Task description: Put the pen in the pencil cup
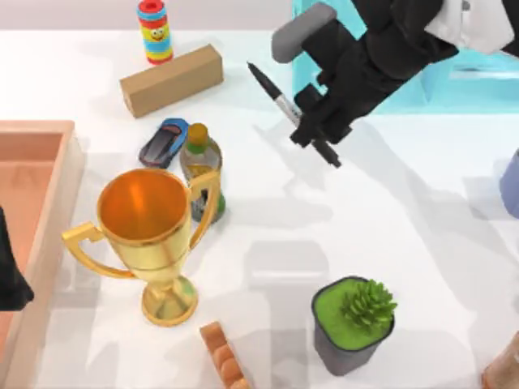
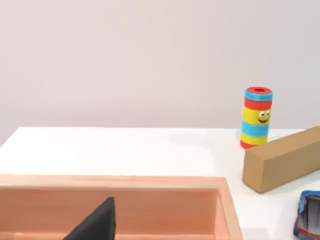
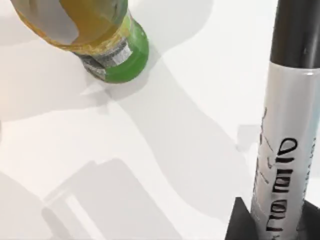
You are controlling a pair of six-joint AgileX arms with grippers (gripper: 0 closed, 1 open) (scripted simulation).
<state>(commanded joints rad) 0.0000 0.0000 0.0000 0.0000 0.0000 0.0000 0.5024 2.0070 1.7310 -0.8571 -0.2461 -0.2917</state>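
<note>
The pen (image 1: 272, 93) is a slim black marker with a pale printed band, held tilted above the table's back middle. My right gripper (image 1: 315, 123) is shut on its lower half. Close up, the pen (image 3: 287, 125) shows its label above a dark finger (image 3: 237, 227). The pencil cup (image 1: 155, 32), a striped red, yellow and blue cylinder with a smiley face, stands upright at the back left, well left of the pen; the same pencil cup (image 2: 257, 118) appears in the left wrist view. My left gripper (image 1: 12, 279) is parked at the left edge over the tray.
A cardboard box (image 1: 172, 79), a blue toy car (image 1: 163, 142), a juice bottle (image 1: 201, 166) and a gold trophy (image 1: 150, 235) fill the left half. A wooden tray (image 1: 40, 130) sits at far left, a potted plant (image 1: 353, 320) at the front, a cyan bin (image 1: 454, 85) behind.
</note>
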